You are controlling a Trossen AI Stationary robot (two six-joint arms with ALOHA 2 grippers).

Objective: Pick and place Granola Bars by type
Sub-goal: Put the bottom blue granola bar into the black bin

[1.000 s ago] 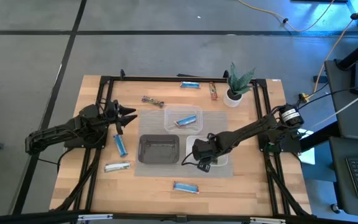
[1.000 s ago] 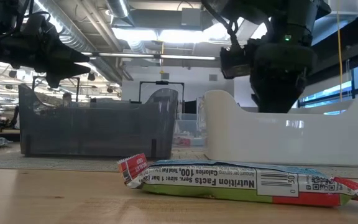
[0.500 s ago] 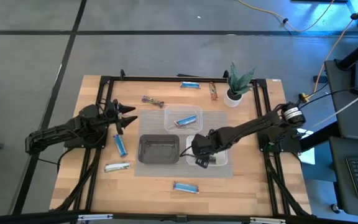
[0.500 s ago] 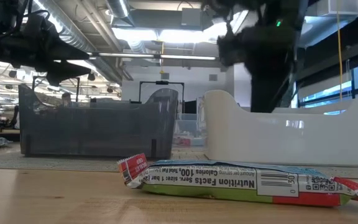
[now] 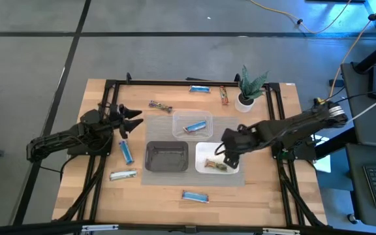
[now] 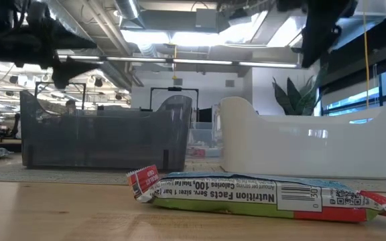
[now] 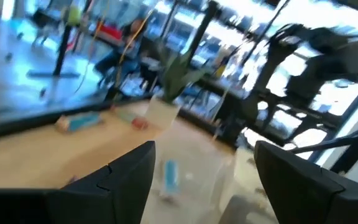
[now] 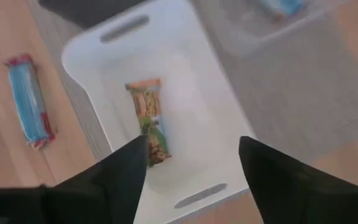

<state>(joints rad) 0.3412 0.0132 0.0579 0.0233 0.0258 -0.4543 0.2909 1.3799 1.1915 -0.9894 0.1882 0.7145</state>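
Observation:
A green-brown-orange granola bar [image 5: 215, 165] lies flat on the floor of the white tray [image 5: 202, 147], also plain in the right wrist view [image 8: 149, 121]. My right gripper [image 5: 224, 150] hangs open above that tray [image 8: 194, 180], touching nothing. A blue bar [image 5: 195, 125] lies in the clear tray [image 5: 177, 117]. The black tray [image 5: 167, 156] stands left of the white one. Loose bars lie on the table: blue [image 5: 126, 152], silvery [image 5: 123, 175], blue [image 5: 195, 196], blue [image 5: 200, 89], brown-orange [image 5: 224, 96], and one more [image 5: 160, 105]. My left gripper [image 5: 132, 121] waits open, level, at the table's left.
A small potted plant [image 5: 248, 88] stands at the far right corner. A black frame [image 5: 109, 98] runs along the table's edges. In the low view the near blue bar [image 6: 260, 194] lies in front of the black tray [image 6: 106, 137] and the white tray [image 6: 307, 144].
My right gripper has risen out of the white tray and drawn back toward the table's right edge. The green-brown-orange bar, earlier covered by the gripper, now lies uncovered on the tray's floor.

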